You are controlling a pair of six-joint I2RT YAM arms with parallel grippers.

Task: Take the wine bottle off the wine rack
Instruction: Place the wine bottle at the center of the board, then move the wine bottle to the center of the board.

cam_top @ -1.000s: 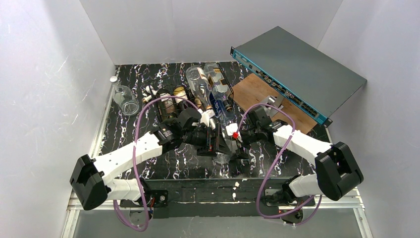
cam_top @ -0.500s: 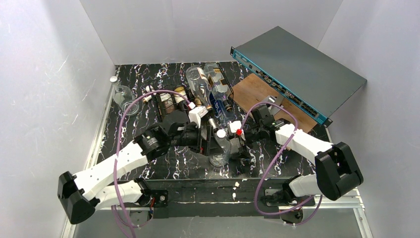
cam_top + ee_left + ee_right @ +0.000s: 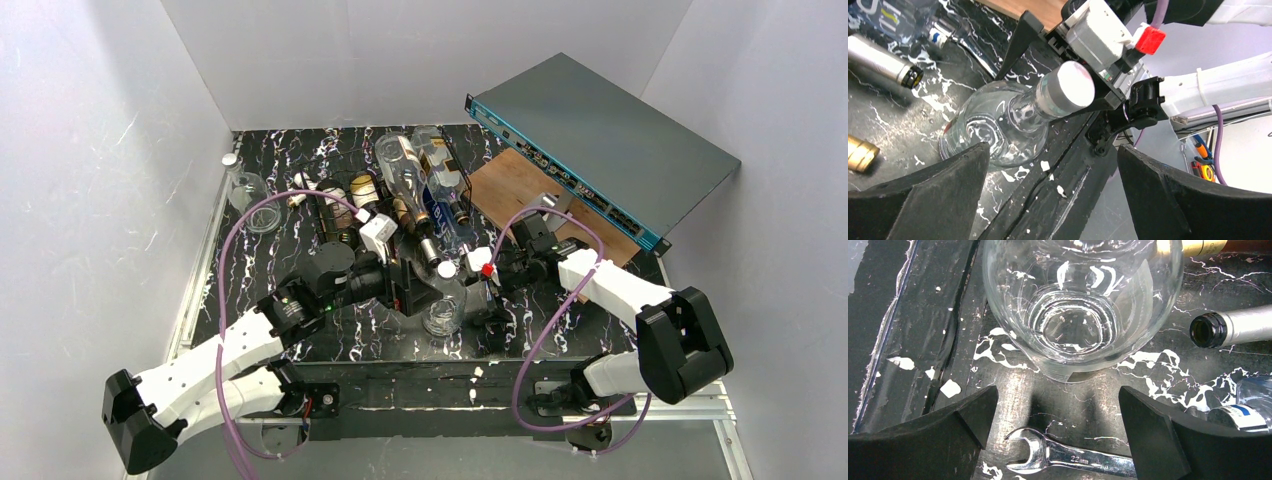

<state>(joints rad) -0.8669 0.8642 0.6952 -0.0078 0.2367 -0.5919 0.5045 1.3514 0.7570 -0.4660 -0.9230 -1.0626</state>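
Note:
A clear wine bottle [image 3: 441, 305] with a white cap stands upright on the black marbled table, close to its near edge. The left wrist view shows it [image 3: 1008, 125] beyond my fingertips. In the right wrist view its glass base [image 3: 1078, 315] fills the top. My left gripper [image 3: 416, 290] is open just left of it with nothing between the fingers [image 3: 923, 195]. My right gripper [image 3: 488, 312] is open just right of it. The black wire wine rack [image 3: 322, 215] behind holds several lying bottles [image 3: 400, 170].
A 22 mm wrench [image 3: 1073, 457] lies on the table between my right fingers. A grey box with a teal edge [image 3: 600, 135] leans at the back right over a wooden board [image 3: 515, 185]. A clear bottle stands at the far left.
My left gripper has opened off the clear bottle and drawn back to the left. The bottle now stands on its own. The right gripper has barely moved.

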